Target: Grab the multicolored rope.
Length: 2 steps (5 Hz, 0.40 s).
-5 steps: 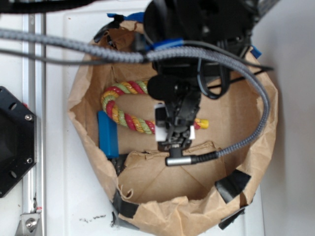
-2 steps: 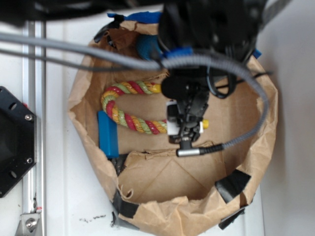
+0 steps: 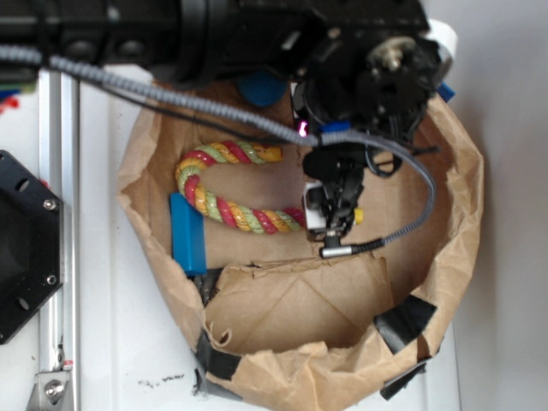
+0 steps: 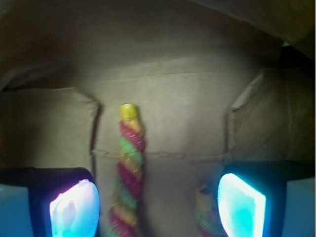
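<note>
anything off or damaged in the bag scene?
Nothing spilled. The crumpled brown paper bag, cut low, is patched with black tape at its rim. The red, yellow and green twisted rope lies hooked inside beside a blue rectangular block. The claw is open.

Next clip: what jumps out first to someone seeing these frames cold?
The multicolored rope, a red, yellow and green hook on the floor of a crumpled brown paper bag. The black gripper hangs over the rope's lower right end, jaws open with rope strands between them in the wrist view. A blue block lies left of the rope.
</note>
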Each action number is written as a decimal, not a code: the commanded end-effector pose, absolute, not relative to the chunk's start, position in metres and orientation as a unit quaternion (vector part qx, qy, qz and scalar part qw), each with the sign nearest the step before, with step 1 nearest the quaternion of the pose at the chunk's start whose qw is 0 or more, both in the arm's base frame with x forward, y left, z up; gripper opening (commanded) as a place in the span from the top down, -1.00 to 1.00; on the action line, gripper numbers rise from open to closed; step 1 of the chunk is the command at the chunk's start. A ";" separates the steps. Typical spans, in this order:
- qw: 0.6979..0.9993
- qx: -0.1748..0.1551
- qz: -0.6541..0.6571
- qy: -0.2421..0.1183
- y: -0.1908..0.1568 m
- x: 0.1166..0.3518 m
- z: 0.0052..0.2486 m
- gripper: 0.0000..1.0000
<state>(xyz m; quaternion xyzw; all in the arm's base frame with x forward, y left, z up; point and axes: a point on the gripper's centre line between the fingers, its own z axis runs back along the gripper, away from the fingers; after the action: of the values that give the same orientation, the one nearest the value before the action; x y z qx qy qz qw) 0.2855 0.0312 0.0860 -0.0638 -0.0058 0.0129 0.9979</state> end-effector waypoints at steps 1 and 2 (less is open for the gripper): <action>0.999 -0.041 0.021 -0.023 0.031 0.277 0.081 -1.00; 0.998 -0.042 0.037 -0.033 0.032 0.277 0.084 -1.00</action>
<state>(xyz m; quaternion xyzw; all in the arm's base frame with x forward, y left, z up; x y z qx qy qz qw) 0.2716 0.0341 0.0690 -0.0459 -0.0031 0.0387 0.9982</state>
